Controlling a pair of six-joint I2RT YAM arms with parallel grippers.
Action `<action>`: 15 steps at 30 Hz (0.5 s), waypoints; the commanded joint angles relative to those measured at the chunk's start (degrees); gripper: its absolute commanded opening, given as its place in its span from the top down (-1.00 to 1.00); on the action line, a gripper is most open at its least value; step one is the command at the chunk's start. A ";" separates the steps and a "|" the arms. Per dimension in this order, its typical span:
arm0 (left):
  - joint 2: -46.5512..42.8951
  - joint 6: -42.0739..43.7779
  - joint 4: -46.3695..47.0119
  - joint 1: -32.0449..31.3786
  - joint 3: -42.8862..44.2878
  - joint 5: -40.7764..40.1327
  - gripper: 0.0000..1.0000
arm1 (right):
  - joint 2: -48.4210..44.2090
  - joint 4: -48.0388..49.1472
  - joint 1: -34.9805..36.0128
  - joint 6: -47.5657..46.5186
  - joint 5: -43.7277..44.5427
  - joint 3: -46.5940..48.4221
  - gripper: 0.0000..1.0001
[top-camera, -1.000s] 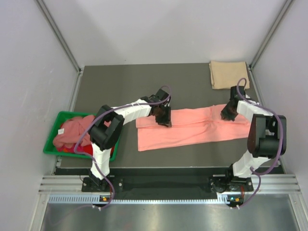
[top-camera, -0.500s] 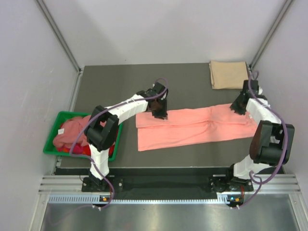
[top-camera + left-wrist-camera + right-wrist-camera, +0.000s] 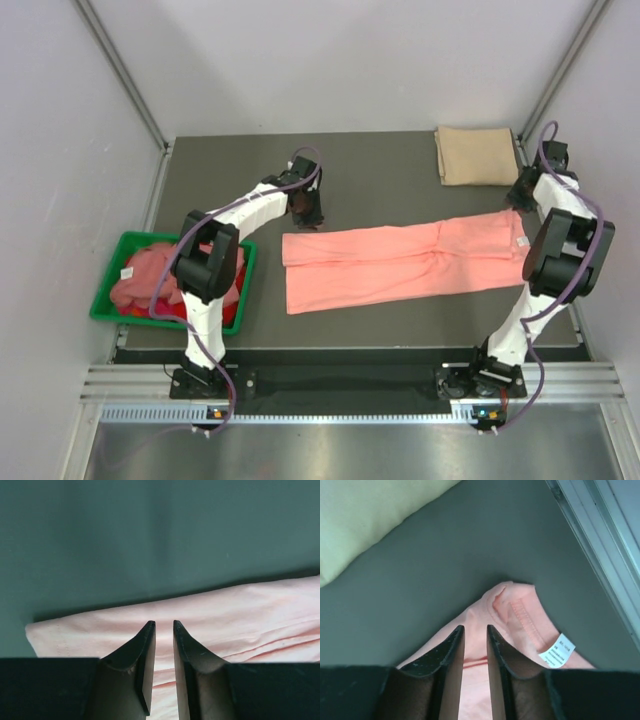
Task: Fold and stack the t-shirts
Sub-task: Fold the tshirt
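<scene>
Salmon-pink t-shirt (image 3: 400, 262): lying folded in a long strip across the table (image 3: 380, 170). Tan t-shirt (image 3: 475, 155): sitting folded at the far right corner. Pink and red t-shirts (image 3: 150, 275): lying heaped in the green bin (image 3: 104, 293). Left gripper (image 3: 164, 623): hovering by the strip's far left corner, jaws slightly parted, gripping nothing. Right gripper (image 3: 475, 627): hovering at its right end, jaws likewise parted and empty.
</scene>
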 commanded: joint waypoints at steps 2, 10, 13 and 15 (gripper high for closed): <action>0.44 1.35 1.59 1.14 -0.86 -1.97 0.49 | 2.53 -0.95 -1.47 -6.22 -1.07 4.93 0.47; 2.99 0.92 1.95 2.28 -0.95 -1.80 0.49 | 8.16 -2.45 -2.26 -8.87 -3.63 8.98 0.45; 3.78 0.83 2.13 2.28 -1.74 -2.23 0.49 | 8.61 -0.79 -2.62 -8.60 -3.36 8.10 0.49; 4.22 0.74 2.13 2.37 -2.00 -2.41 0.49 | 9.04 -0.25 -2.79 -8.17 -3.19 8.01 0.55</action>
